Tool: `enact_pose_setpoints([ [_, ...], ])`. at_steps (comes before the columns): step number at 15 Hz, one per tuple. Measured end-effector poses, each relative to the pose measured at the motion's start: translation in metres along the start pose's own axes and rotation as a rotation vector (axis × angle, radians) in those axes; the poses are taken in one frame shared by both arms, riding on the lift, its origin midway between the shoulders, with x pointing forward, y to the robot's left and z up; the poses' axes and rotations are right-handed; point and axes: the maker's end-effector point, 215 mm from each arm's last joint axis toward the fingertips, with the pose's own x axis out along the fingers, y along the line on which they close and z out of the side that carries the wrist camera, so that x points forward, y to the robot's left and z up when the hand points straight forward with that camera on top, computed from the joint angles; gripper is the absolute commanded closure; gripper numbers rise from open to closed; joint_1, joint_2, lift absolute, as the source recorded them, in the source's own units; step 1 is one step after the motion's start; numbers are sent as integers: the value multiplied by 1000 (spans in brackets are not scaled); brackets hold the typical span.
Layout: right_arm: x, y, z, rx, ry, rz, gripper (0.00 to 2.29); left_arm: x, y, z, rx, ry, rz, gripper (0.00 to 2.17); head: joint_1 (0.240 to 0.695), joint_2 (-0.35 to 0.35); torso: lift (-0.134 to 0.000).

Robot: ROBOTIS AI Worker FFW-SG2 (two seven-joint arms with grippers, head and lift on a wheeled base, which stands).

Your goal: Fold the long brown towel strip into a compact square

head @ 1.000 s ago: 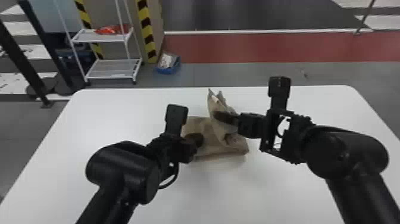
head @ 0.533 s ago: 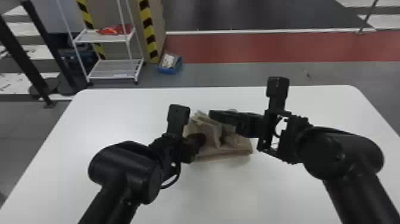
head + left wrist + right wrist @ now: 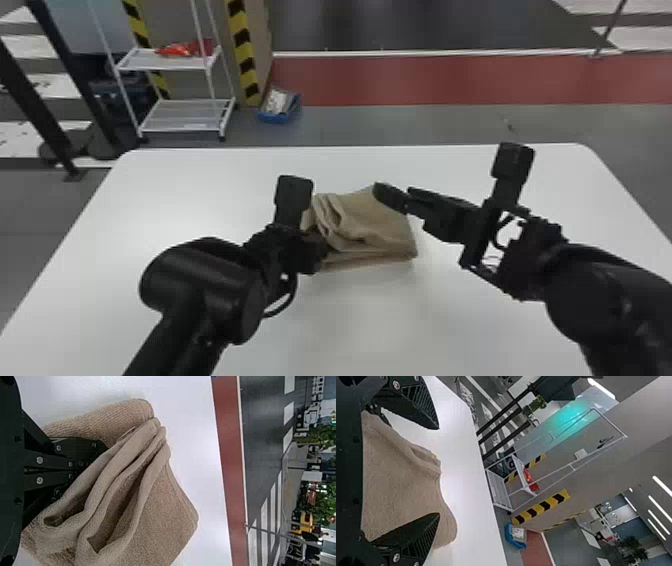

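White table (image 3: 450, 320): supports the towel near its middle, with both arms reaching in over it.
Right arm (image 3: 600, 285): comes in from the lower right, wrist angled inward; its gripper has backed slightly outward from its position half a second ago.
Left arm (image 3: 200, 290): comes in from the lower left, forearm slanting inward, wrist low beside the towel; position essentially unchanged.
Brown towel (image 3: 380, 225): lies between the two grippers, already folded into a short pile. The flap that stood raised one second ago is now down. Another fold appears laid over, but the result is not yet a neat square.
Right gripper (image 3: 438, 471): jaws wide apart, apparently nothing pinched; the towel lies across the gap in the wrist view. The flap has been released, so this gripper is probably available to press or square the pile.
Left gripper (image 3: 101, 453): jaws drawn close together in the bunched side, apparently clamping towel; the number of layers caught cannot be told.
Raised folds (image 3: 154, 457): loose ridges beside the left gripper. Flatten before finishing; pulling away while clamped could reopen the stack.
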Motion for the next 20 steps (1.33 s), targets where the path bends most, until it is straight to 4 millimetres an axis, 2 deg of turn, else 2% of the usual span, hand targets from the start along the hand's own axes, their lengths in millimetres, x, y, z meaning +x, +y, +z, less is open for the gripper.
enact_pose_setpoints([
  [1,-13,-9,-1,-3,-3,-4,1008,1,1,-1,-1,0,2,1885,695,-5,-128],
  [2,-29,-16,0,-11,-10,3,1781,1,1,-1,-2,-3,3,1885,695,-18,-128],
  [3,-46,-25,0,-19,-9,1,2003,2,1,-1,-3,-6,4,1885,695,-31,-128],
  [4,-58,-32,-2,-28,-1,0,2101,2,2,0,-3,-7,5,1885,695,-55,-128],
  [6,-81,-35,-11,-44,21,41,2105,1,5,0,-7,-10,9,1885,695,-66,-128],
  [9,-95,-42,-32,-54,40,34,2105,1,6,0,-9,-12,10,1885,695,-75,-128],
  [15,-82,-33,-85,-55,110,51,2105,2,5,-1,-8,-12,11,1885,695,-46,-128],
  [17,-76,-30,-98,-52,124,54,2105,2,5,-1,-8,-12,11,1885,695,-37,-128],
  [20,-68,-36,-106,-51,142,37,2105,2,6,0,-10,-13,13,1885,695,-30,-128],
])
